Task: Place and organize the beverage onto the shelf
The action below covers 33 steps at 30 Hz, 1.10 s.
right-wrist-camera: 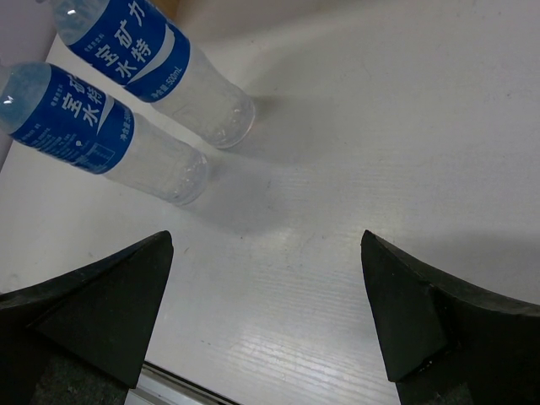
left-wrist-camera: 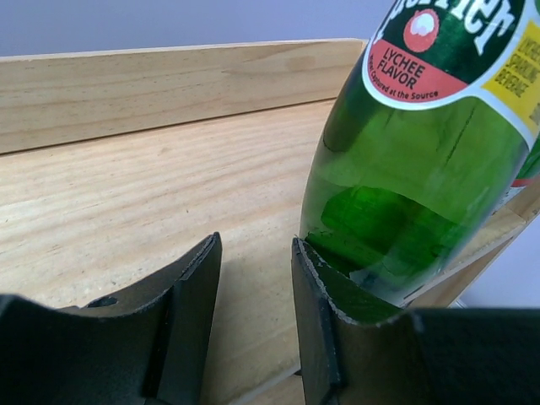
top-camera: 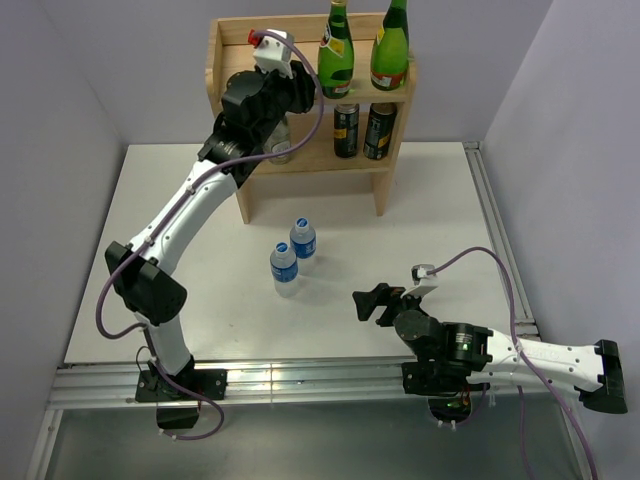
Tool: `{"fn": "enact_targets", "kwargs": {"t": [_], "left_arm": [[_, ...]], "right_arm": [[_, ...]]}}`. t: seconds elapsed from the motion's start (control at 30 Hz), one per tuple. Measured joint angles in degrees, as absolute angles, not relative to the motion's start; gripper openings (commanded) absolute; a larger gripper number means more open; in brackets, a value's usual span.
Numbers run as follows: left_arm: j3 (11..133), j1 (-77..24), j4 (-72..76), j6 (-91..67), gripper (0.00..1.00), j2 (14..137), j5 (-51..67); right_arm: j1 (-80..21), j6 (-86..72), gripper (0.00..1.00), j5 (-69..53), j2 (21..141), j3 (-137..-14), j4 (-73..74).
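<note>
**Ana:** Start nearest the bases. How did the right gripper (right-wrist-camera: 267,249) stand?

**Ben:** It sat low over the table (top-camera: 420,220) with its jaws spread wide and nothing between them. I judged it was waiting, aimed for a pick.

**Ana:** At what?

**Ben:** The two water bottles (top-camera: 284,268), which stood upright and side by side in the middle of the table. They were ahead of that gripper and off to one side of its wrist view, near it but clearly apart. To my mind those were the drinks not yet shelved.

**Ana:** And further back?

**Ben:** The shelf (top-camera: 383,185) stood at the far edge. Two dark cans (top-camera: 346,130) sat on its lower tier. A green bottle (left-wrist-camera: 405,194) and a second green bottle (top-camera: 391,48) stood on the top board (left-wrist-camera: 126,211). Glass above and cans below looked like sorting by kind.

**Ana:** The left gripper (left-wrist-camera: 256,249)?

**Ben:** It was up over the top board. Its fingers had a narrow gap between them and held nothing, since bare wood showed through the gap. The nearer green bottle stood just beside it, to its right. I couldn't tell whether finger and glass touched.
</note>
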<state>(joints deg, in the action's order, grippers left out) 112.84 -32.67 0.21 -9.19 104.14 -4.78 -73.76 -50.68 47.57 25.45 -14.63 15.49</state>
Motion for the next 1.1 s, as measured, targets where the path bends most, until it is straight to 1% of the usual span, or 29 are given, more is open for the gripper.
{"fn": "enact_targets", "kwargs": {"t": [0.23, 0.33, 0.43, 0.53, 0.57, 0.67, 0.77, 0.93, 1.1], "left_arm": [[117.45, -32.71, -0.32, -9.76, 0.45, 107.72, -4.38], [117.91, -32.97, -0.16, -9.74, 0.41, 108.18, -5.43], [116.88, -33.21, 1.19, -9.72, 0.4, 107.92, -7.68], [114.02, -33.36, 3.44, -9.69, 0.33, 106.39, -9.43], [112.97, -33.34, 3.99, -9.72, 0.22, 105.67, -9.91], [109.89, -32.75, 3.9, -10.22, 0.0, 103.13, -10.44], [106.96, -32.23, 3.64, -10.63, 0.0, 100.79, -9.5], [103.28, -31.79, 4.32, -10.83, 0.0, 98.17, -4.67], [103.02, -31.73, 4.27, -10.85, 0.0, 98.02, -2.17]], "right_arm": [[-73.76, -50.48, 0.99, 47.57, 25.71, -14.66, 15.46], [-73.76, -50.48, 0.99, 47.55, 25.71, -14.66, 15.46], [-73.73, -50.48, 0.99, 47.55, 25.71, -14.66, 15.46], [-73.76, -50.37, 0.99, 47.55, 25.71, -14.63, 15.46], [-73.76, -50.28, 0.99, 47.55, 25.71, -14.66, 15.46], [-73.76, -50.24, 0.99, 47.55, 25.71, -14.66, 15.44], [-73.76, -50.22, 0.99, 47.55, 25.76, -14.63, 15.42], [-73.76, -50.22, 0.99, 47.55, 26.02, -14.66, 15.42], [-73.76, -50.11, 0.99, 47.57, 26.46, -14.66, 15.4]]}}
